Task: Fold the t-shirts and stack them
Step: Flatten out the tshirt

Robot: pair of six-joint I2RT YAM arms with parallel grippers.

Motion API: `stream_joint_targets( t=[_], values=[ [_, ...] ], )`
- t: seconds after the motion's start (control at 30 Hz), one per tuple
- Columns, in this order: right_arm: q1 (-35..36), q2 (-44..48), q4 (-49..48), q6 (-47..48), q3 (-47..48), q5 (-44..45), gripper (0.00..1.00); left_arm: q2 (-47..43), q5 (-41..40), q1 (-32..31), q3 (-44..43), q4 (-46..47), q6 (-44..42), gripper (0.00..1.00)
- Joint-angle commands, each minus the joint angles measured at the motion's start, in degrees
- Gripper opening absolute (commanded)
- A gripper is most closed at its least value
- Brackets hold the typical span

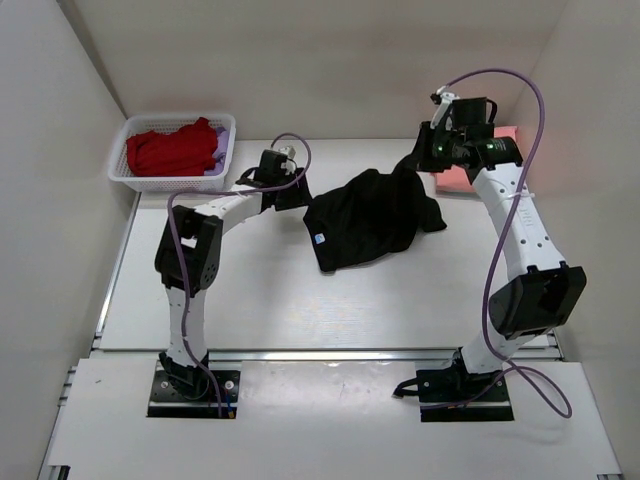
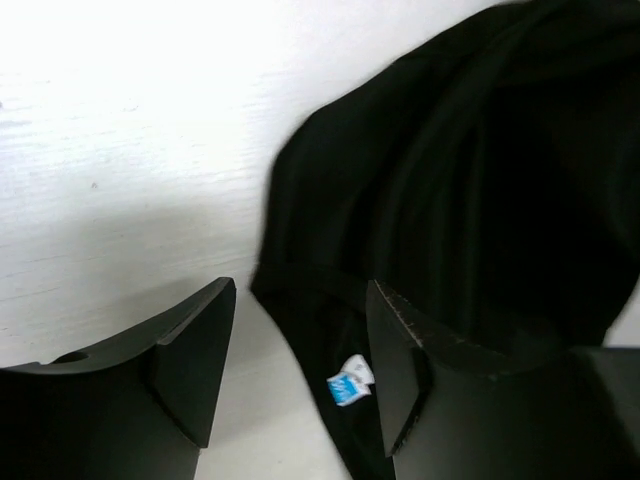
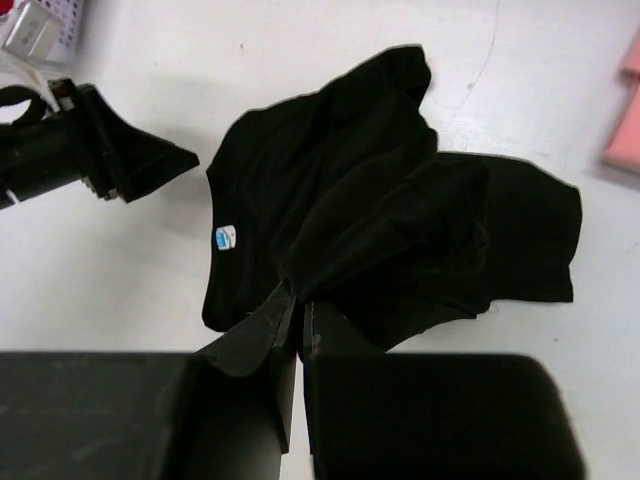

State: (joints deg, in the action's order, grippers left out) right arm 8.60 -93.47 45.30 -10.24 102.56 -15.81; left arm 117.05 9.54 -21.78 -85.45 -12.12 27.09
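Note:
The black t-shirt [image 1: 368, 215] lies crumpled at the table's middle, its blue-white neck label [image 1: 320, 239] facing up. My right gripper [image 1: 421, 157] is shut on a fold of it and holds that part lifted; in the right wrist view the jaws [image 3: 298, 300] are pinched on black fabric [image 3: 400, 200]. My left gripper [image 1: 298, 192] is open at the shirt's left edge, low over the table. In the left wrist view its jaws [image 2: 300, 345] straddle the collar edge near the label [image 2: 350, 380]. A salmon-pink t-shirt [image 1: 463, 176] lies at the back right. A red t-shirt [image 1: 170, 148] and a lilac one [image 1: 223, 150] are in the basket.
The white lattice basket [image 1: 125, 172] stands at the back left corner. White walls close in the table on the left, back and right. The right wrist view shows my left gripper [image 3: 150, 160] and the basket's corner [image 3: 40, 25].

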Motion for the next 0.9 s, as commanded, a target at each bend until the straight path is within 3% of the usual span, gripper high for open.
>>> stream_joint_targets(
  t=[0.0,0.1,0.2,0.33,0.4,0.47,0.5,0.53,0.7,0.87],
  values=[
    [-0.16,3.99,-3.9,0.05,-3.06,-1.41,0.0,1.06,-3.74,-0.89,-4.28,-3.61,-0.37,0.65],
    [-0.95,5.31,-5.04,-1.01,-6.05,-2.29,0.0,5.45,-6.01,-2.38,-9.36,-8.52,-1.86,0.64],
    [-1.74,6.11,-5.57,-1.36,-8.08,-2.47,0.0,9.41,-9.01,-4.4,-14.38,-13.45,-4.94,0.73],
    [-2.62,7.51,-6.01,-1.1,-10.1,-3.43,0.0,13.71,-9.45,-6.6,-19.47,-17.92,-5.82,0.7],
    [-3.06,8.04,-6.01,-1.1,-11.68,-3.44,0.0,15.66,-11.82,-7.57,-22.29,-20.82,-6.26,0.61],
    [-3.41,8.48,-6.19,-1.53,-11.86,-3.7,0.0,18.37,-12.43,-8.01,-25.11,-25.73,-5.74,0.44],
    [-3.42,8.83,-6.36,-1.19,-12.3,-3.61,0.0,19.17,-12.44,-8.1,-27.81,-26.89,-5.91,0.12],
    [-3.68,9.18,-6.28,-1.19,-12.82,-3.96,0.0,20.31,-12.01,-7.41,-30.1,-30.21,-4.78,0.0],
    [-4.82,9.62,-6.19,-1.53,-10.38,-4.05,0.0,15.59,-10.33,-4.59,-32.85,-33.07,-3.18,0.0],
    [-6.93,10.68,-5.05,-0.14,-2.21,-1.42,0.0,-6.26,-13.76,-1.08,-28.56,-23.33,-2.66,0.0]
  ],
)
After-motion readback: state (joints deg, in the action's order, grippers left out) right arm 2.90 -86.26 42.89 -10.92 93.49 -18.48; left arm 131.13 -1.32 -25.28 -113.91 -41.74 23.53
